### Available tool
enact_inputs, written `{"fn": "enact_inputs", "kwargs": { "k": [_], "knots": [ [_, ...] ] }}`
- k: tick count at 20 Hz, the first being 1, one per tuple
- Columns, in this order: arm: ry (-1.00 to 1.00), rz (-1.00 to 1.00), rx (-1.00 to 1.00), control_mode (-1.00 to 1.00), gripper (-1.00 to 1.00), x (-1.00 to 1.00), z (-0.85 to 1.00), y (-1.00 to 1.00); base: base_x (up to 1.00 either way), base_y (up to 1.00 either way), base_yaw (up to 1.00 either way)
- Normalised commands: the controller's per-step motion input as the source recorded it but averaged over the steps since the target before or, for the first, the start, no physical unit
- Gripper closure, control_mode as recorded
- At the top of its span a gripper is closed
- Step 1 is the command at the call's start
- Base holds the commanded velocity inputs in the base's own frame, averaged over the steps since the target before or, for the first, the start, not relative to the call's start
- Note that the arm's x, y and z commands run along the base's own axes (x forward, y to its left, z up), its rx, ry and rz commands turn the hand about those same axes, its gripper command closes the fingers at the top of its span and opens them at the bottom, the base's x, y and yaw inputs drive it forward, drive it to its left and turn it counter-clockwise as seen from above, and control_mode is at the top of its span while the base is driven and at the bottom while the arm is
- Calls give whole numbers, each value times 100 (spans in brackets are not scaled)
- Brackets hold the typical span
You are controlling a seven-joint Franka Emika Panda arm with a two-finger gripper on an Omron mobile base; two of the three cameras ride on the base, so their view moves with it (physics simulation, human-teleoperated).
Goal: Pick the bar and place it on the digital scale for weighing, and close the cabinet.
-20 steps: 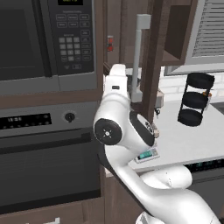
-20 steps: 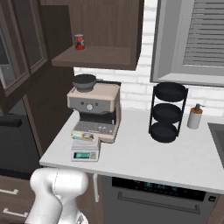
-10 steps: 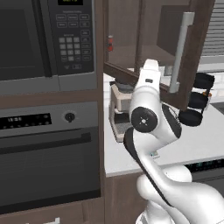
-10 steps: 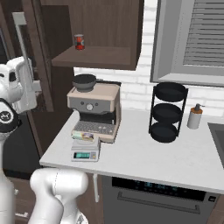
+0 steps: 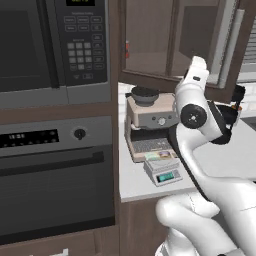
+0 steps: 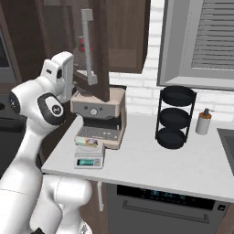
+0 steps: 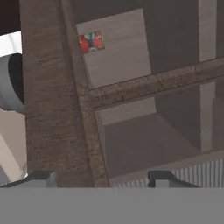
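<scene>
The bar [image 6: 88, 143] lies flat on the top platform of the digital scale [image 6: 88, 160], which stands on the counter in front of the espresso machine; the left base view shows the bar [image 5: 159, 155] and the scale [image 5: 163, 171] too. The cabinet door [image 5: 200, 42] with its grey bar handle [image 6: 87, 45] stands partly swung out over the counter. My gripper [image 7: 100, 178] is raised against the door's wooden frame [image 7: 52, 100]. It is open, fingertips [image 7: 162, 177] apart, holding nothing. My hand [image 6: 61, 71] sits just left of the door.
A red can [image 7: 91, 41] stands on the cabinet shelf behind the glass. The espresso machine [image 6: 98, 107] is under the door. A black three-tier rack [image 6: 173, 116] and a soap bottle [image 6: 203, 122] stand to the right. Microwave [image 5: 50, 45] and oven [image 5: 55, 175] fill the left.
The arm has swung up and toward the cabinet, and the door has swung with it toward closing. The fingers have drawn somewhat closer together.
</scene>
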Motion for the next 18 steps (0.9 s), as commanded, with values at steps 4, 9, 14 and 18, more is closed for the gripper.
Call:
{"fn": "enact_inputs", "kwargs": {
  "k": [4, 9, 14, 18],
  "knots": [
    [-2, 1, 11, -100, -100, 72, 31, -51, 0, 0, 0],
    [-8, 5, 15, -100, -100, 70, 20, -46, 0, 0, 0],
    [-12, 9, 19, -100, -100, 61, 4, -40, 0, 0, 0],
    [-3, 5, 18, -100, -100, 40, 10, -20, 0, 0, 0]
  ]
}}
